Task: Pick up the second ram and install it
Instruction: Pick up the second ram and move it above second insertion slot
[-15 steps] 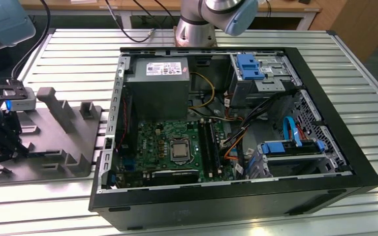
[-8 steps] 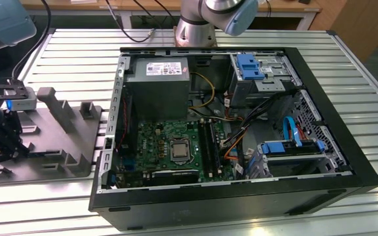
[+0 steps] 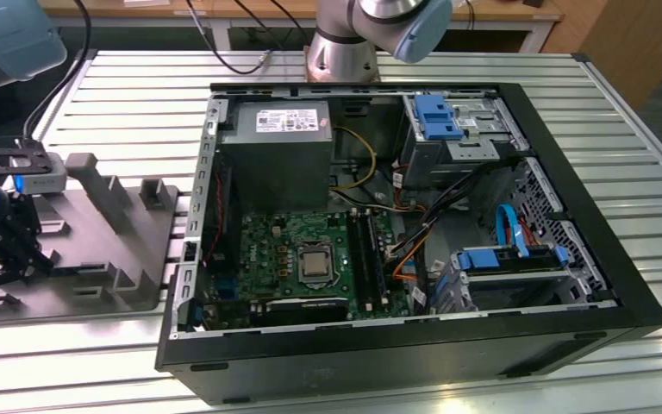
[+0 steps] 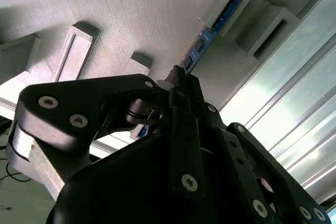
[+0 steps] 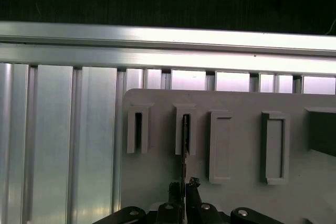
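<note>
The fingers (image 5: 193,186) are drawn close together on either side of a thin dark strip and appear clamped on its free edge. That strip is the second ram (image 5: 185,135). It stands on edge in a narrow pocket of the grey holder (image 5: 236,103), so its two flat faces are offered to the pads. In the second wrist view its face shows blue (image 4: 195,51), and it runs from the gripper (image 4: 178,77) into the raised pocket.

The pocket is second from the holder's corner, in the row along the holder's edge. The neighbouring pocket (image 5: 138,129) sits at that corner.

In the exterior view the holder (image 3: 113,250) lies on the slatted table (image 3: 135,95) by the edge at that view's left. The open computer case (image 3: 607,285) sits just beside it, laid flat so the motherboard (image 3: 273,250) faces up.
</note>
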Robot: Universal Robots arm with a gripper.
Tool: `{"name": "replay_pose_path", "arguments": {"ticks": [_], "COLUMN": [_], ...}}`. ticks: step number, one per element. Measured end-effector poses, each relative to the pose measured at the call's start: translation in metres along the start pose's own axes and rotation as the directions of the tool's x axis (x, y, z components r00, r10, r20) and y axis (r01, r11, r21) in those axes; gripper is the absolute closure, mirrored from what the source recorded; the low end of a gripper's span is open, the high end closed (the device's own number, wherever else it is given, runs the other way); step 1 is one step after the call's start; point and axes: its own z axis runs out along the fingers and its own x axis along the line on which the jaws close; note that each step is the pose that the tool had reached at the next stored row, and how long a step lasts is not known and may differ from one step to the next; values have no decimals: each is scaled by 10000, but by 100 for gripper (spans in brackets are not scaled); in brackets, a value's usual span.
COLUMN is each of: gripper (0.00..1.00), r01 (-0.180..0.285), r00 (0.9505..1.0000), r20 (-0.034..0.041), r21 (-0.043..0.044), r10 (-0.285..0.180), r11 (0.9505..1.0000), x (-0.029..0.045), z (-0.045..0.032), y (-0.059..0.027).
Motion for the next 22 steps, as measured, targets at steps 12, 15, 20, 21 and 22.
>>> {"name": "replay_pose_path", "arguments": {"ticks": [12,15,20,21,22], "gripper": [81,81,89,89,89], "r01": [-1,-1,-1,-1,-1], "r00": [10000,10000,10000,10000,10000], "r20": [1,1,0,1,1], "r21": [2,1,1,1,2], "r10": [1,1,1,1,1], "r11": [10000,10000,10000,10000,10000], "x": [0,0,0,0,0], "z": [0,-1,-3,-3,-3], "y": [-15,-15,-15,-15,-15]}}
